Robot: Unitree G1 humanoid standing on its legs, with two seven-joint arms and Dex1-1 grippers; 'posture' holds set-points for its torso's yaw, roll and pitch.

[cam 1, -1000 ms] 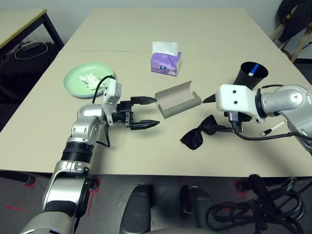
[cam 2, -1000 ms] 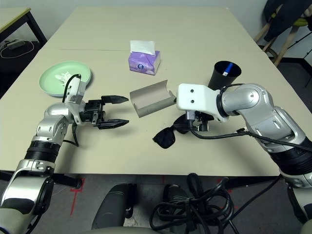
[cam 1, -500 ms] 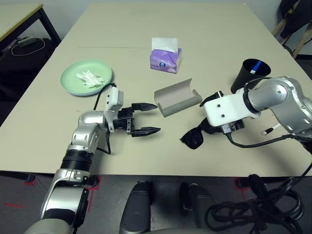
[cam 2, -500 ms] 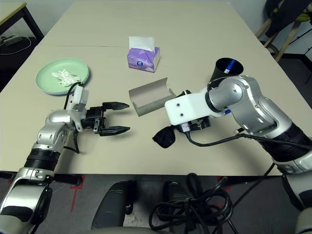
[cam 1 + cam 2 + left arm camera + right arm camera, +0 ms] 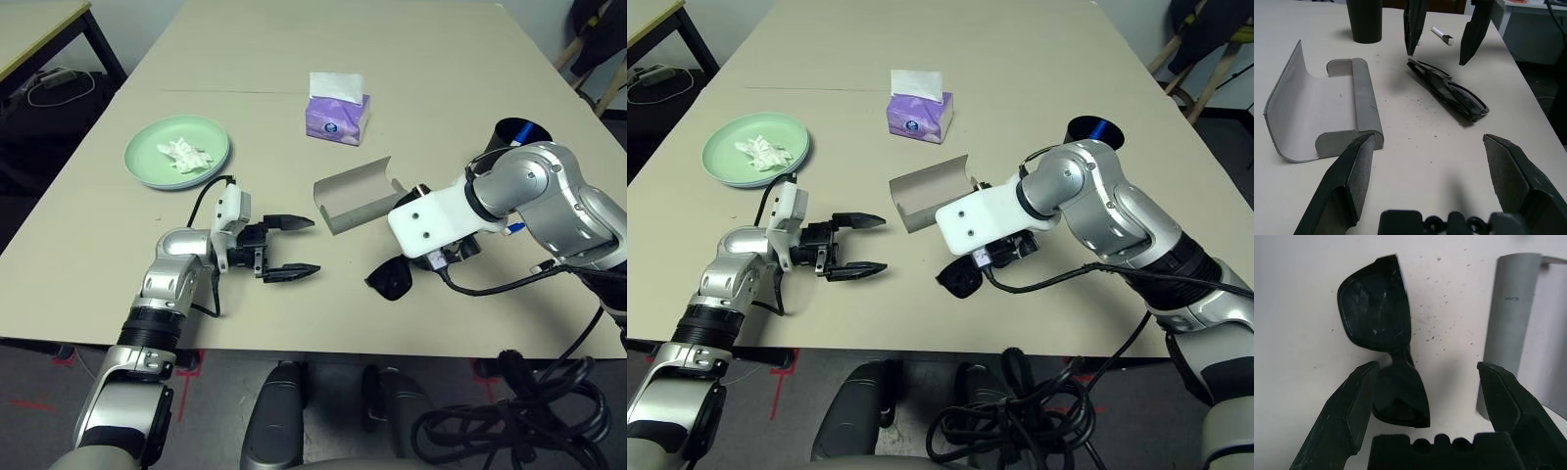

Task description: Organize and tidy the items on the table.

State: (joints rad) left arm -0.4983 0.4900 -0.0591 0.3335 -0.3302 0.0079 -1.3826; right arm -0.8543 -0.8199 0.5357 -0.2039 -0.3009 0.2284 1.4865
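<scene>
Black sunglasses (image 5: 1383, 313) lie folded on the beige table (image 5: 431, 59), just right of an open grey glasses case (image 5: 355, 194). My right gripper (image 5: 1427, 367) points down over the sunglasses, open, one finger over the frame and the other to the right of it, not touching it. My left gripper (image 5: 315, 245) is open and holds nothing, left of the case and aimed at the sunglasses (image 5: 1449, 90). A mint-green plate (image 5: 177, 151) at the left holds a crumpled tissue wad (image 5: 183, 157). The black cup (image 5: 516, 130) stands behind my right arm. A white pen (image 5: 542, 265) lies to the right.
A purple tissue box (image 5: 336, 110) stands behind the case at mid-table. A smaller black-legged desk (image 5: 39, 29) is off the far left corner. Cables hang below the table's near edge at the right (image 5: 509, 401).
My right arm has swung left and turned its gripper down over the sunglasses. The left gripper lowered slightly. Both stayed open; the camera shifted a little.
</scene>
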